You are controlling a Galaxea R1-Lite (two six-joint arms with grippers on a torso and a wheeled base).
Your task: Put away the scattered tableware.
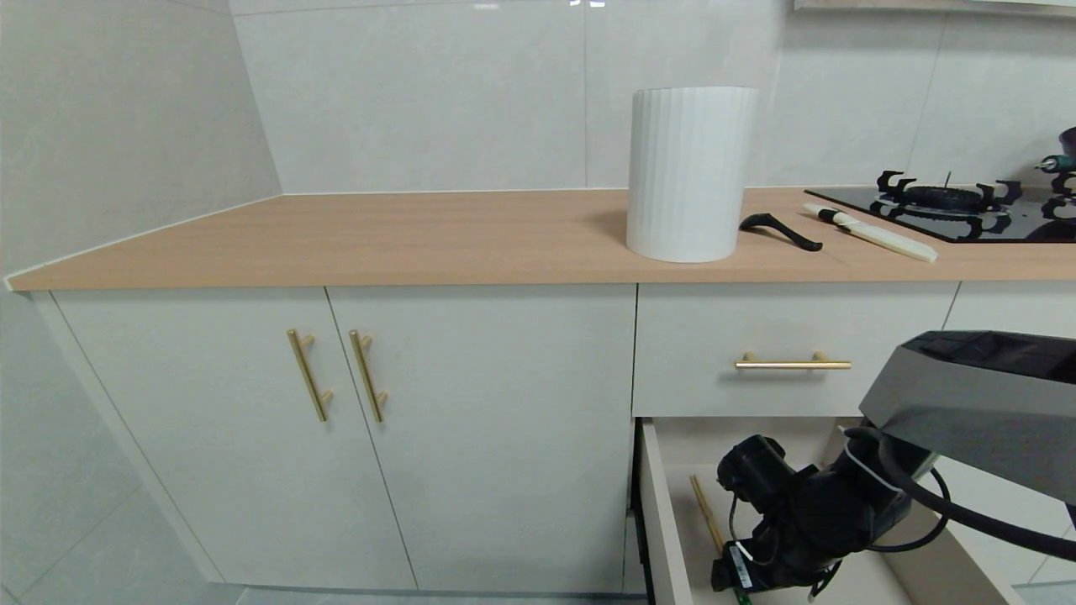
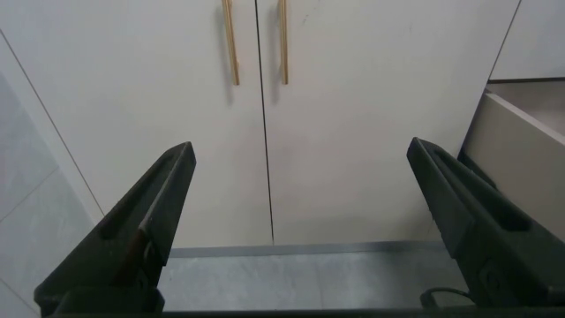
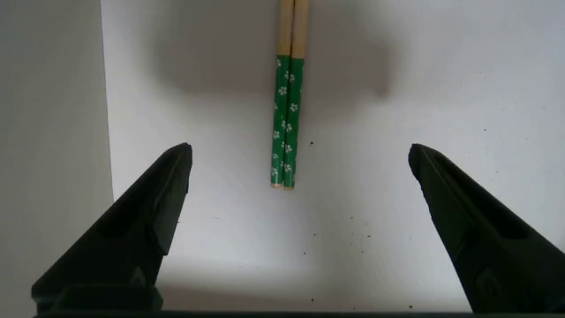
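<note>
The left gripper (image 2: 300,150) hangs before the cabinet doors (image 2: 371,132) with fingers spread wide, and in the open drawer (image 1: 662,504) the chopsticks (image 3: 285,97) lie flat under the right gripper (image 3: 298,155), whose fingers are also spread apart.

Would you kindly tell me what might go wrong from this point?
The open right hand sits inside the open white drawer above the green-ended wooden chopsticks; lifting out carelessly may clip the closed drawer above. The cream-bladed knife lies near the edge of the wooden countertop and might slip off when grasped.
</note>
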